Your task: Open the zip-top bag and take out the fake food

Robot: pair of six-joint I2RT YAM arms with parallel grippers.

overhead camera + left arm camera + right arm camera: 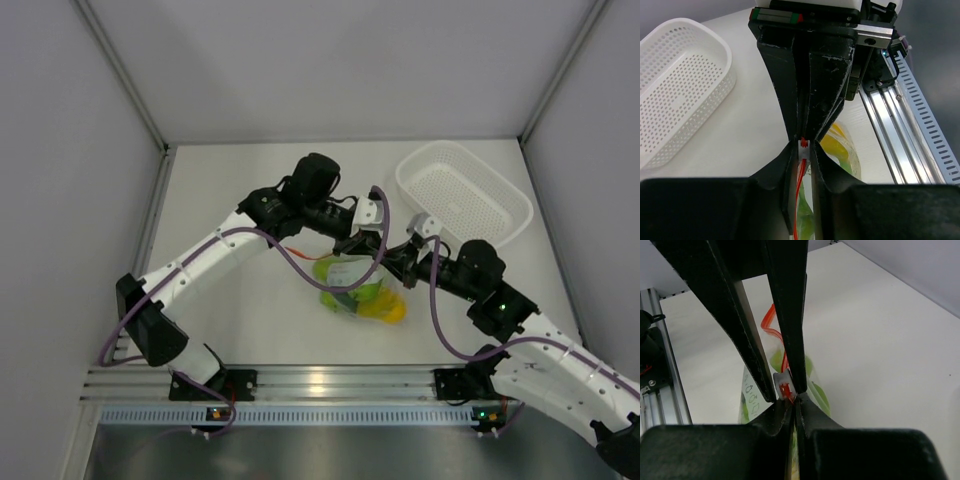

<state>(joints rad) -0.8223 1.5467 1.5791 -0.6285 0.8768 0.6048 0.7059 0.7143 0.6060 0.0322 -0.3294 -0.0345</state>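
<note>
Clamps the zip-top bag [352,290] at its orange-red zip strip [770,320] with left pincer [803,150] and right pincer [793,401], the left closed around its white slider, the right on the strip beside it. Locates the bag at the middle of the table [250,330] with fake food [385,308] inside, near and left of the white perforated basket [465,195].

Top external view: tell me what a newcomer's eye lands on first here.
At the middle of the table, the left gripper and the right gripper meet, each clamped on the orange-red zip edge of the zip-top bag. Through its clear plastic the fake food shows bright green and yellow. A white perforated basket sits apart at the far right corner.
</note>
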